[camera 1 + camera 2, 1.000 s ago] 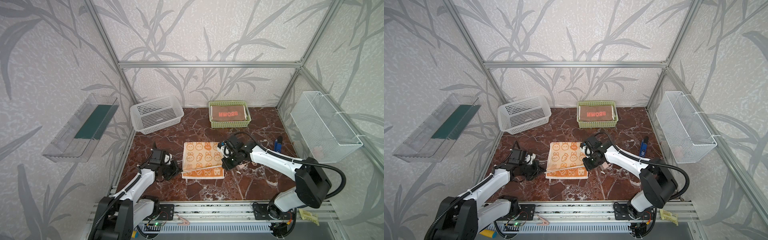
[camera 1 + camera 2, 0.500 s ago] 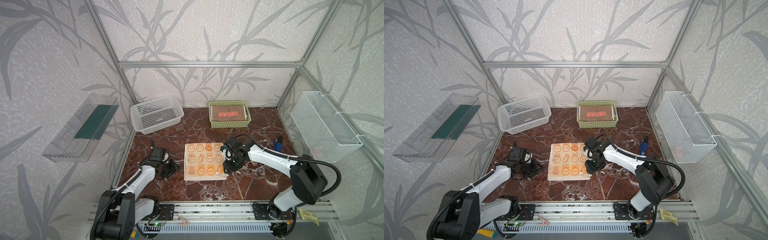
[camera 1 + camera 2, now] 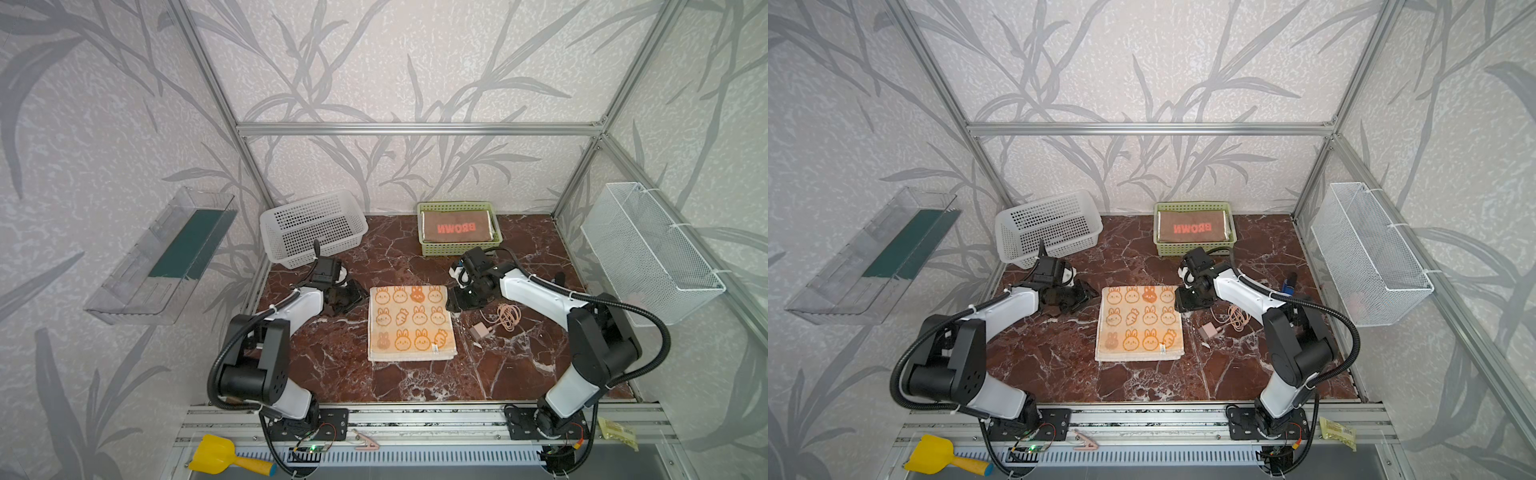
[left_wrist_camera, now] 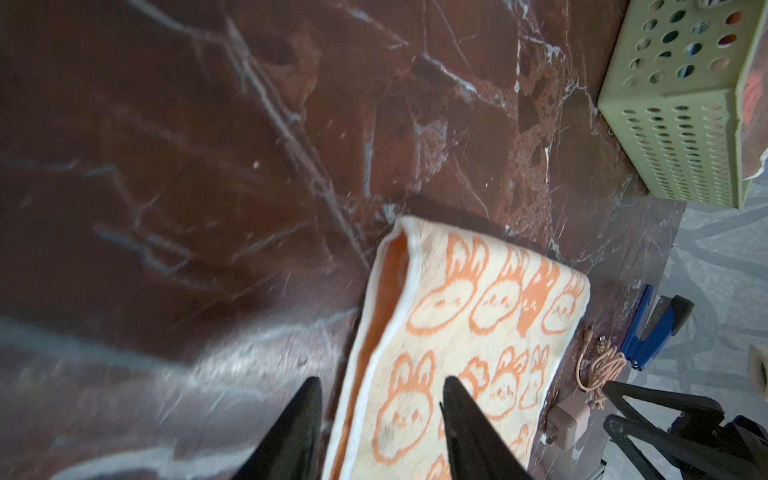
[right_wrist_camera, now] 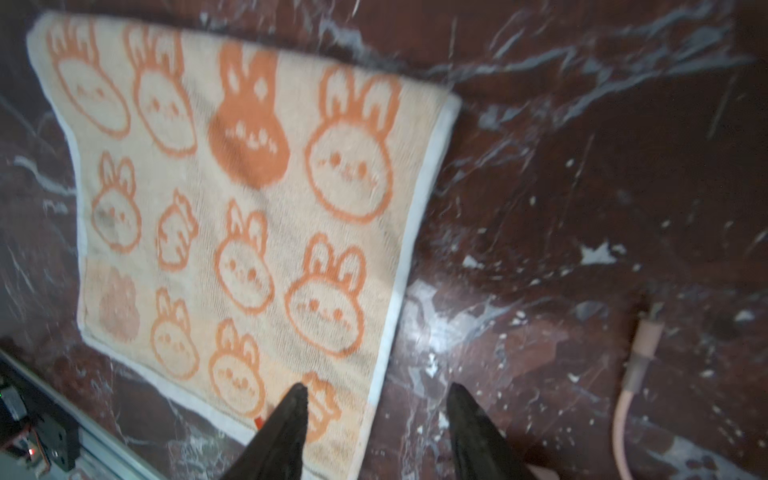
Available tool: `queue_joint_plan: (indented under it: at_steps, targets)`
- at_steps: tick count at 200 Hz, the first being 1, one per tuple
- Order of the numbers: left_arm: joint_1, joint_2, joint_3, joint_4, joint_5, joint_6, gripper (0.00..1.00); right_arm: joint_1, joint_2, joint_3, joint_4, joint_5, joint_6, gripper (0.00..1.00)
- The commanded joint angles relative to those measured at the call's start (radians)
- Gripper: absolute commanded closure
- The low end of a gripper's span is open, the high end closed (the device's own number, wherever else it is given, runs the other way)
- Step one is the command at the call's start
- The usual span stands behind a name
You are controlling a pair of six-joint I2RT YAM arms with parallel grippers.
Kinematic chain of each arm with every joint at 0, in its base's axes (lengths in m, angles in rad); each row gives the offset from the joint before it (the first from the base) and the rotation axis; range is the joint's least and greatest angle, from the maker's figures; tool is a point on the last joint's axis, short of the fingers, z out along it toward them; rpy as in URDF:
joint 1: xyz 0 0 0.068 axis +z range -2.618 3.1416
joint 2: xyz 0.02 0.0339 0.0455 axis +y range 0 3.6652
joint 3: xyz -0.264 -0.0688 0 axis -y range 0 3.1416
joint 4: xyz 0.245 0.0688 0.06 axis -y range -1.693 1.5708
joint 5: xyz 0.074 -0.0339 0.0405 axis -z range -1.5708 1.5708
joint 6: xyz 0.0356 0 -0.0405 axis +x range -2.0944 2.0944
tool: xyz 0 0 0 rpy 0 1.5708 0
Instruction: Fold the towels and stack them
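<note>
An orange bunny towel (image 3: pixel 411 324) (image 3: pixel 1139 322) lies folded and flat in the middle of the marble table. My left gripper (image 3: pixel 359 293) (image 3: pixel 1090 291) hovers just off its far left corner, and my right gripper (image 3: pixel 451 305) (image 3: pixel 1179 305) is at its far right corner. In the left wrist view the left gripper (image 4: pixel 382 380) is open, with the towel (image 4: pixel 478 332) edge showing between the fingers, ungripped. In the right wrist view the right gripper (image 5: pixel 377 385) is open over the towel (image 5: pixel 249 208) border, holding nothing. A folded brown lettered towel (image 3: pixel 455 226) lies in the green basket (image 3: pixel 459 249).
An empty white basket (image 3: pixel 311 232) stands at the back left. A pink cable (image 3: pixel 507 316) with a charger plug (image 3: pixel 480 331) lies right of the bunny towel, and a blue tool (image 3: pixel 1287 284) lies beyond it. A wire basket (image 3: pixel 648 249) hangs on the right wall.
Both grippers opened and let go of the bunny towel, which now lies flat and folded. Both moved back toward the towel's far corners.
</note>
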Motion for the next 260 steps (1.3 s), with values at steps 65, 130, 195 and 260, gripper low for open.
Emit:
queue_joint_plan:
  at_steps: [65, 130, 195, 260]
  targets:
    - [0.003, 0.268, 0.161, 0.143, 0.104, -0.008, 0.5, -0.056, 0.224, 0.102, 0.265, -0.023, 0.161, 0.45]
    - [0.012, 0.327, 0.2, 0.214, 0.169, -0.037, 0.66, -0.057, 0.319, 0.159, 0.312, -0.054, 0.183, 0.7]
    - [0.021, 0.241, 0.14, 0.417, 0.225, -0.063, 1.0, -0.056, 0.235, 0.161, 0.311, -0.049, 0.129, 1.0]
    - [0.027, 0.069, 0.101, 0.349, 0.207, -0.009, 1.0, -0.055, 0.078, 0.156, 0.255, -0.035, 0.034, 1.0]
